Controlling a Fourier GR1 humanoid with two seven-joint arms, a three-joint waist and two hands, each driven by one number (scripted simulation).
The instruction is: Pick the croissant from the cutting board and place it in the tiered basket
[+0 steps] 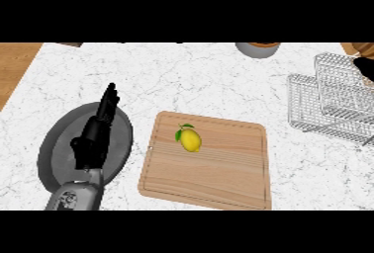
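Resting on the rectangular wooden cutting board (208, 163), a yellow lemon (190, 140) lies near its upper-left corner; no croissant shows. Left hand (93, 138), fingers straight, sits over a grey round plate (51, 143) near the white marble desk's (182, 74) left edge. Right hand (365, 66) shows dark at the right edge by the wire tiered basket (329, 104); its fingers cannot be made out.

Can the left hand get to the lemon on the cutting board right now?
Probably yes. The left hand rests open over the grey plate, just left of the cutting board; nothing stands between it and the lemon.

The grey left forearm rises from the near left; its black left hand (93, 136) points far, fingers straight.

A black tip of the right hand (365, 66) shows at the far right edge.
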